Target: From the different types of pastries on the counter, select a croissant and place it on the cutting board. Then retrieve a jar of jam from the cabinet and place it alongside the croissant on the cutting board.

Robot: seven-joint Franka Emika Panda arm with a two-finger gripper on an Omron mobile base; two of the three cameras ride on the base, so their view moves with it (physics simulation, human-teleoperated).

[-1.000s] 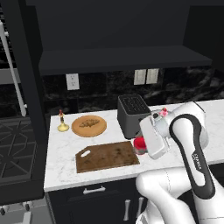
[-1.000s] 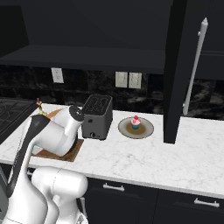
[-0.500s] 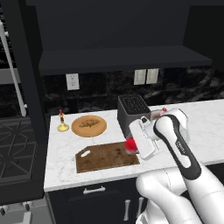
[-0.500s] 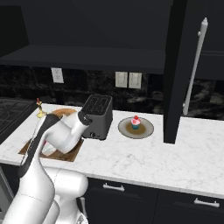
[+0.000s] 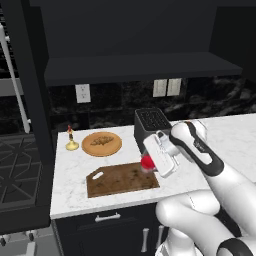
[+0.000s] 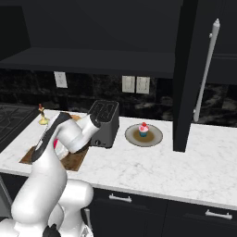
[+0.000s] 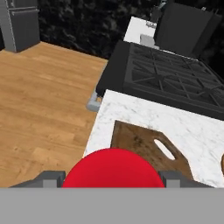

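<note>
Gripper point(image 5: 148, 164) closed on the jar of jam point(image 5: 147, 162), red lid seated between the two finger tips point(image 7: 51, 178) in the hand view; jaws held partway apart by the jar. Jar carried above the right end of the cutting board point(image 5: 120, 180), whether touching it not discernible.

Cutting board lying on the white marble-look counter point(image 5: 70, 187), handle hole toward its left end, surface bare. Behind it, round light-wood plate point(image 5: 102, 144) bearing the croissant point(image 5: 103, 140); small candlestick point(image 5: 71, 140) just left of the plate; black toaster point(image 5: 153, 123) to its right. Dark cabinet point(image 5: 135, 30) and shelf above, black veined backsplash with wall outlets point(image 5: 167, 87) behind.

Right base view: cupcake point(image 6: 143, 130) with pink frosting on a grey dish point(image 6: 155, 138) right of the toaster, tall dark column point(image 6: 187, 78) beyond. Hand view: black stove top point(image 7: 170, 78) adjoining the counter end, wooden floor point(image 7: 39, 109) below.
</note>
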